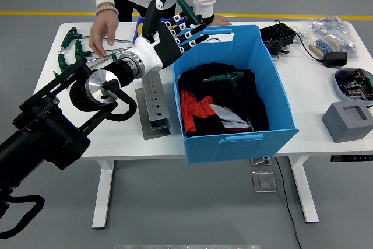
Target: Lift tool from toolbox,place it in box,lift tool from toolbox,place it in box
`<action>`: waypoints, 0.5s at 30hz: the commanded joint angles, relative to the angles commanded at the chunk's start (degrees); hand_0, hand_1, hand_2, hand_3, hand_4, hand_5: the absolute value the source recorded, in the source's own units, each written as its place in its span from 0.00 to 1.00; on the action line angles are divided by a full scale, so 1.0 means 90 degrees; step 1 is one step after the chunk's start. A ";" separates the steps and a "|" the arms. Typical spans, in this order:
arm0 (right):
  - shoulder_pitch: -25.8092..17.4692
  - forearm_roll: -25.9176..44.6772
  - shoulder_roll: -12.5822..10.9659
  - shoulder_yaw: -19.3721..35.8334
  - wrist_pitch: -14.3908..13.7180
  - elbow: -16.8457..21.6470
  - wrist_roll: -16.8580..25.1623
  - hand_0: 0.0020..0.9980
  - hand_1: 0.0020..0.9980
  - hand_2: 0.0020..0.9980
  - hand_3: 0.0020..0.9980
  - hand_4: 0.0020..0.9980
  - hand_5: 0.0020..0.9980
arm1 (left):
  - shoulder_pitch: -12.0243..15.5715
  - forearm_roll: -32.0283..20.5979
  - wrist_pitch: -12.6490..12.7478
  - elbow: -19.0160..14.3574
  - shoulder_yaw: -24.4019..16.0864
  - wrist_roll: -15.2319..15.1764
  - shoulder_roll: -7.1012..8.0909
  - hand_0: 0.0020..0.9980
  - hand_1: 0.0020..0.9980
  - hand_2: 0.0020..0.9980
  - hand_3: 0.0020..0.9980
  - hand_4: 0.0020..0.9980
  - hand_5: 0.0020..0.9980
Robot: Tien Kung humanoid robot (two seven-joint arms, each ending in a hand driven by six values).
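My left hand is raised over the far left corner of the blue box. Its fingers are loosely extended around a green-handled tool, whose handle shows between thumb and fingers. Inside the box, on black and red cloth, lies another green-handled tool. The blue toolbox is almost hidden behind my hand. A person stands at the far side. One of the person's hands rests on the green T-handle wrenches at the left, and the other is behind the box.
A grey perforated metal rack lies left of the box, under my forearm. To the right are a black case, a plastic bag, a black adapter, a dish of parts and a grey foam block.
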 joint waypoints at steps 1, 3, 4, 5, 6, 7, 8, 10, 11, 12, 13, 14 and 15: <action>-0.0001 -0.0006 0.0001 0.0007 0.0000 -0.0001 0.0000 0.63 0.63 0.68 0.55 0.80 0.64 | -0.0047 0.0057 -0.0055 -0.0012 0.0106 0.0026 -0.0003 0.58 0.70 0.87 0.86 0.79 0.96; -0.0004 -0.0025 -0.0001 0.0023 0.0004 -0.0001 -0.0004 0.63 0.63 0.68 0.55 0.80 0.64 | -0.0187 0.0227 -0.0245 0.0074 0.0441 0.0106 -0.0053 0.58 0.70 0.87 0.86 0.79 0.96; 0.0000 -0.0045 -0.0001 0.0034 0.0007 0.0000 -0.0008 0.63 0.63 0.68 0.55 0.80 0.64 | -0.0280 0.0378 -0.0371 0.0174 0.0660 0.0142 -0.0104 0.58 0.70 0.87 0.86 0.79 0.96; 0.0007 -0.0059 -0.0003 0.0033 0.0010 0.0002 -0.0009 0.63 0.63 0.68 0.55 0.80 0.64 | -0.0366 0.0537 -0.0503 0.0292 0.0862 0.0172 -0.0161 0.58 0.70 0.87 0.86 0.79 0.96; 0.0014 -0.0076 -0.0002 0.0032 0.0010 0.0002 -0.0009 0.63 0.63 0.68 0.55 0.80 0.64 | -0.0471 0.0691 -0.0676 0.0460 0.1113 0.0205 -0.0233 0.58 0.70 0.87 0.86 0.79 0.96; 0.0022 -0.0099 -0.0001 0.0045 0.0010 0.0004 -0.0015 0.63 0.63 0.68 0.55 0.80 0.64 | -0.0573 0.0784 -0.0828 0.0621 0.1319 0.0258 -0.0305 0.58 0.71 0.87 0.86 0.79 0.96; 0.0028 -0.0110 -0.0002 0.0049 0.0011 0.0005 -0.0018 0.63 0.63 0.68 0.55 0.80 0.64 | -0.0655 0.0863 -0.0976 0.0800 0.1532 0.0300 -0.0358 0.58 0.71 0.87 0.86 0.79 0.96; 0.0046 -0.0087 -0.0012 0.0015 0.0010 0.0009 -0.0014 0.63 0.63 0.68 0.55 0.80 0.64 | -0.0813 0.1167 -0.1276 0.1183 0.1929 0.0336 -0.0477 0.58 0.71 0.87 0.86 0.79 0.96; 0.0052 -0.0069 -0.0016 0.0002 0.0006 0.0009 -0.0010 0.63 0.63 0.68 0.55 0.80 0.64 | -0.0872 0.1405 -0.1422 0.1395 0.2118 0.0315 -0.0541 0.58 0.71 0.87 0.86 0.79 0.96; 0.0058 -0.0057 -0.0020 -0.0005 0.0004 0.0009 -0.0008 0.63 0.63 0.68 0.55 0.80 0.64 | -0.0915 0.1692 -0.1602 0.1627 0.2299 0.0293 -0.0616 0.58 0.71 0.87 0.86 0.79 0.96; 0.0064 -0.0049 -0.0023 -0.0012 0.0003 0.0010 -0.0006 0.63 0.63 0.68 0.55 0.81 0.64 | -0.0936 0.1934 -0.1721 0.1825 0.2420 0.0272 -0.0673 0.60 0.72 0.86 0.85 0.80 0.99; 0.0071 -0.0038 -0.0026 -0.0023 0.0001 0.0010 -0.0003 0.63 0.63 0.68 0.55 0.81 0.64 | -0.0948 0.2182 -0.1788 0.2000 0.2514 0.0248 -0.0723 0.60 0.72 0.86 0.85 0.80 0.99; 0.0079 -0.0023 -0.0029 -0.0036 -0.0002 0.0010 0.0002 0.63 0.63 0.68 0.55 0.81 0.64 | -0.0955 0.2431 -0.1849 0.2184 0.2600 0.0216 -0.0782 0.60 0.72 0.86 0.85 0.80 0.99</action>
